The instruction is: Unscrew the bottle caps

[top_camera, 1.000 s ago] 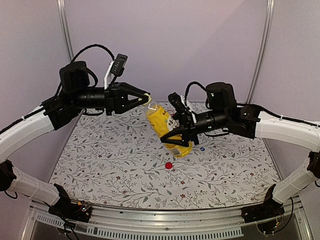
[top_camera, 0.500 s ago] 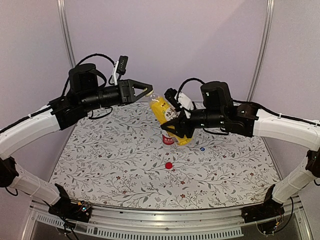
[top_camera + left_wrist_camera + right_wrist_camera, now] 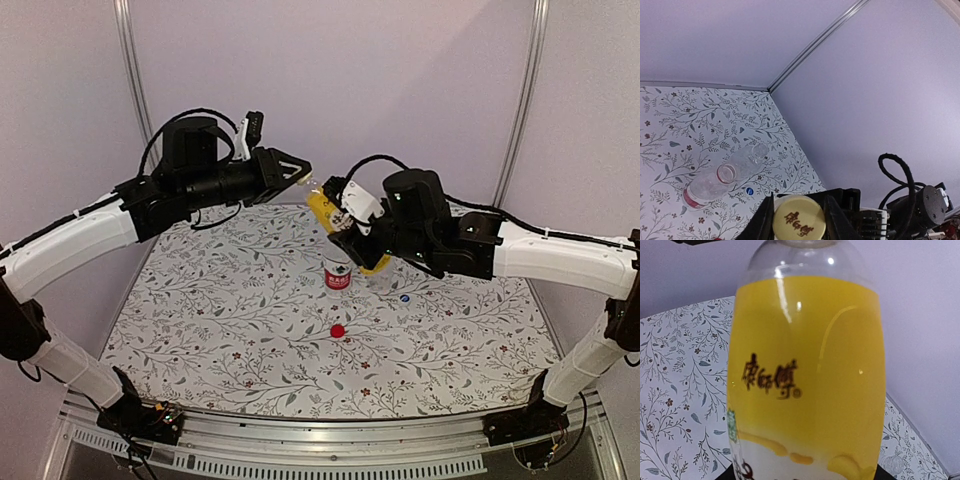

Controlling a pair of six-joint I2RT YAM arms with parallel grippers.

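My left gripper [image 3: 302, 177] is shut on the yellow cap [image 3: 799, 218], at the neck of the bottle with the yellow label [image 3: 330, 215]. My right gripper [image 3: 352, 240] is shut on that bottle's body and holds it tilted in the air, neck toward the left gripper. The bottle fills the right wrist view [image 3: 805, 375]. The red-labelled bottle [image 3: 338, 274] stands uncapped on the table below, also in the left wrist view [image 3: 710, 182]. The clear unlabelled bottle [image 3: 752, 155] stands beside it, mouth open. The red cap [image 3: 338, 330] and the blue-white cap [image 3: 404, 297] lie loose on the table.
The table has a floral cloth [image 3: 220, 320]. Pale walls with metal posts [image 3: 130, 60] close off the back and sides. The arms' cables arc above both wrists.
Both grippers have lowered slightly and moved back with the yellow bottle held between them. The left gripper has turned, still on the cap. The red-labelled bottle below has come into view.
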